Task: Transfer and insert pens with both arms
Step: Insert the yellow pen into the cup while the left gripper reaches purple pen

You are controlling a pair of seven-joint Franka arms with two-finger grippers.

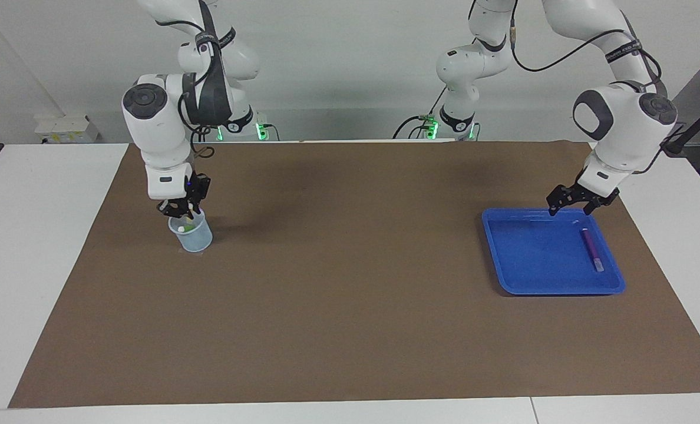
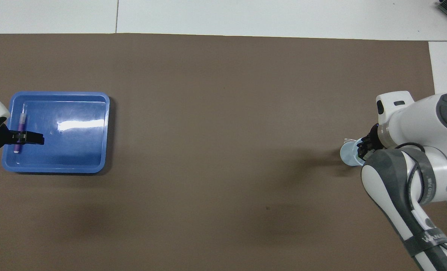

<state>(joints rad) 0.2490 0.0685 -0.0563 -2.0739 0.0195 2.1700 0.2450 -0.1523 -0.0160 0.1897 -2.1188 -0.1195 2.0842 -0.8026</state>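
Left pincer (image 1: 574, 205) spread over tray (image 1: 527, 282); right pincer (image 1: 180, 210) closed over cup (image 1: 192, 235)

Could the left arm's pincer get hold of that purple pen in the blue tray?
Probably yes. The left pincer hangs open over the blue tray, and the purple pen lies alone with nothing covering it.

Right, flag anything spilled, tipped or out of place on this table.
Nothing stands out. The purple pen lies flat in the blue tray, the left gripper open over the tray's rim. The cup stands upright with pens in it, the right gripper shut at its mouth.
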